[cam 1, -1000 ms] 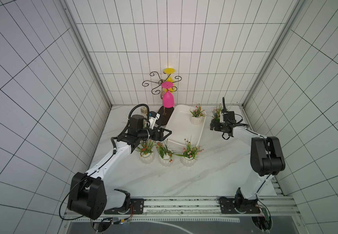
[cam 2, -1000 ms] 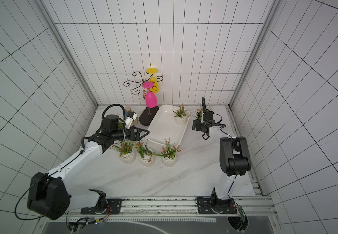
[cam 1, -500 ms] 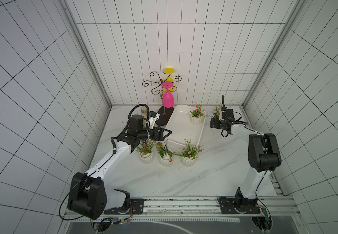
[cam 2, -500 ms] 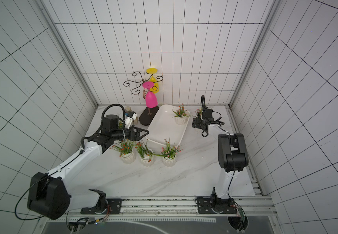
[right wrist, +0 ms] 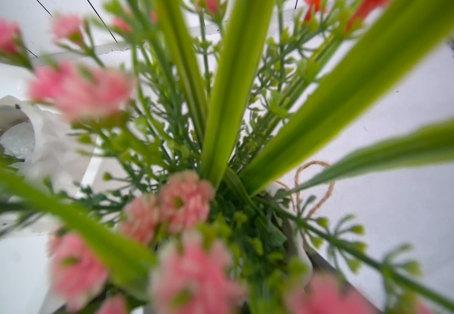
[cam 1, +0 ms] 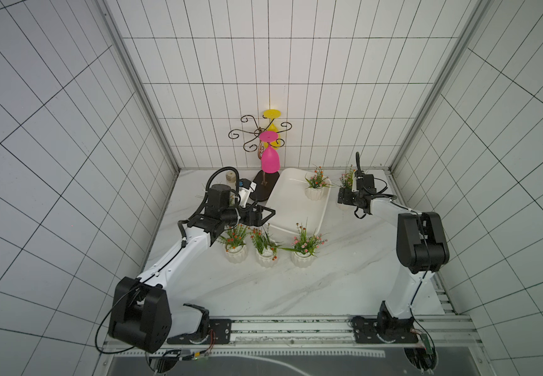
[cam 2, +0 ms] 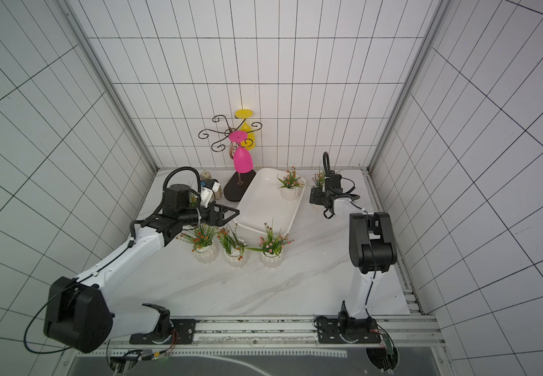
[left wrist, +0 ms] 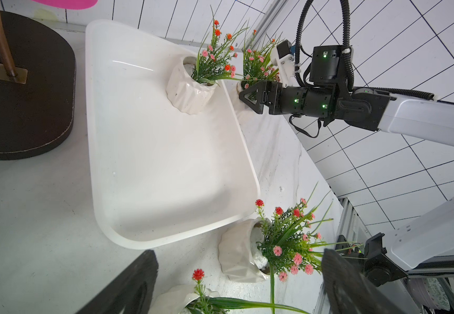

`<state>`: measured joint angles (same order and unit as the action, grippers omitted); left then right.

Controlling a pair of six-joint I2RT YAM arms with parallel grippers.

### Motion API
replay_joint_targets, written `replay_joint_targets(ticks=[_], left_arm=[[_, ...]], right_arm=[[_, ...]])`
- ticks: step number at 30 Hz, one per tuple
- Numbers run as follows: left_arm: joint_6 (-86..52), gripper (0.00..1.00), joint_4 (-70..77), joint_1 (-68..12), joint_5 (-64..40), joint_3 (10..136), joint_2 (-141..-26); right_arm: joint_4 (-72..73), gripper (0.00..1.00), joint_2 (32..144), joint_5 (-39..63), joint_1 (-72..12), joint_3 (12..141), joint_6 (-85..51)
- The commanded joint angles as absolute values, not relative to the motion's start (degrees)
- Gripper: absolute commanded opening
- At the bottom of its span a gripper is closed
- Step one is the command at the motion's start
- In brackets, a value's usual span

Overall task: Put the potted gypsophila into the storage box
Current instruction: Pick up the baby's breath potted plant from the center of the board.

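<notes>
Left wrist view is being filled by the white bench [left wrist: 16,217] and the storage box [left wrist: 152,152] lying near its back edge. One pot [left wrist: 187,92] is sitting in the box's back right corner. The next potted gypsophila [left wrist: 255,65] is standing just outside that corner. The right gripper [left wrist: 249,98] is being held right against it; whether it is being squeezed cannot be told. It should be pinched low, lifted above the rim, and kept clear of the pot inside. The left gripper [cam 1: 268,215] is being held wide open, empty.
</notes>
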<state>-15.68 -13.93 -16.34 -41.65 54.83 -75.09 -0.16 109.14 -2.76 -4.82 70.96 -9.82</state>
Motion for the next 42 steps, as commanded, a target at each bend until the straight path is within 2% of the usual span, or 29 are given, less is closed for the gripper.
replay_joint_targets(ticks=[1, 9, 32, 42], left_arm=[[-15.7, 0.94, -12.6, -16.0, -41.9, 54.4, -75.2], [-15.8, 0.94, -12.6, -16.0, -42.0, 54.4, -75.3], [-15.8, 0.94, -12.6, -16.0, -42.1, 54.4, -75.1], [-15.8, 0.94, -12.6, -16.0, -42.0, 54.4, -75.1]], right_arm=[[0.6, 0.91, 110.6, -3.1, -4.8, 76.0, -9.4], [3.4, 0.84, 107.0, -3.3, -4.8, 73.3, -8.3], [0.2, 0.82, 91.9, -0.5, -4.8, 69.4, -7.7], [-2.1, 0.82, 85.2, 4.3, -5.0, 68.6, -6.6]])
